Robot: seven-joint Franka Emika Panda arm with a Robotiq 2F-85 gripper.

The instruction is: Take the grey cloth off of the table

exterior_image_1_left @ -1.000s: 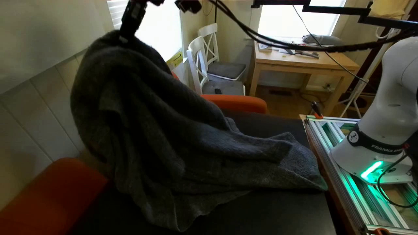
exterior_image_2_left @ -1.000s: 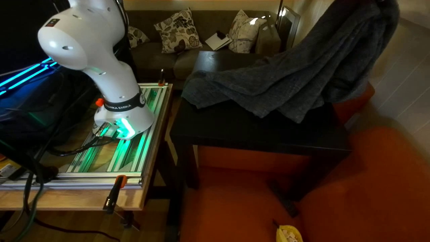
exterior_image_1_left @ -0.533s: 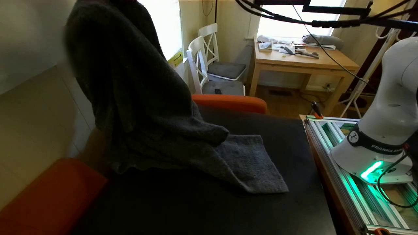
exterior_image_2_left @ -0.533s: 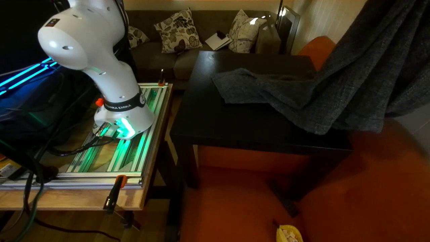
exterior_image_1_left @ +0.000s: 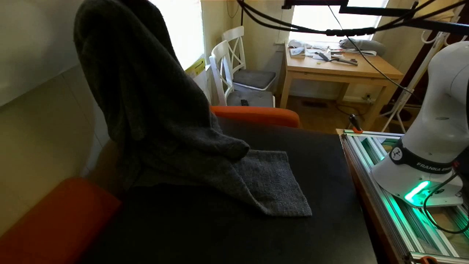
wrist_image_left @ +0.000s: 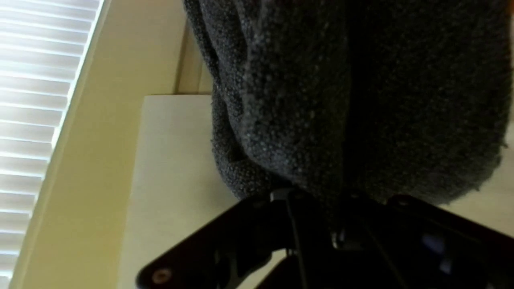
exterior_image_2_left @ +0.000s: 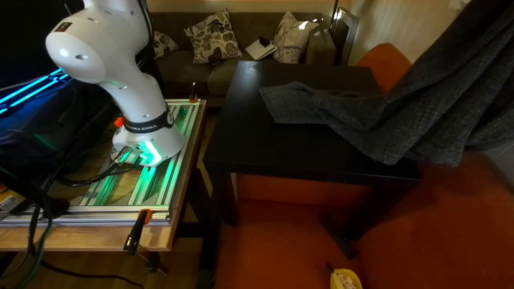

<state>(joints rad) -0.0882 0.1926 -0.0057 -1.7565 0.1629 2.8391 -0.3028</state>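
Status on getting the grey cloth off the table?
Done: the grasp, with the gripper pinching the grey cloth in the wrist view.
In hand: the lift; in both exterior views much of the cloth hangs raised.
Left: a loose end lies on the table, so that part must come clear, then probably a release elsewhere.

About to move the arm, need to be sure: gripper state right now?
Gripper: closed, holding a bunched part of the grey cloth.

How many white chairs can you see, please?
2, in an exterior view: the nearer chair, and the farther chair behind it, beside the desk. The grey cloth may hide others.
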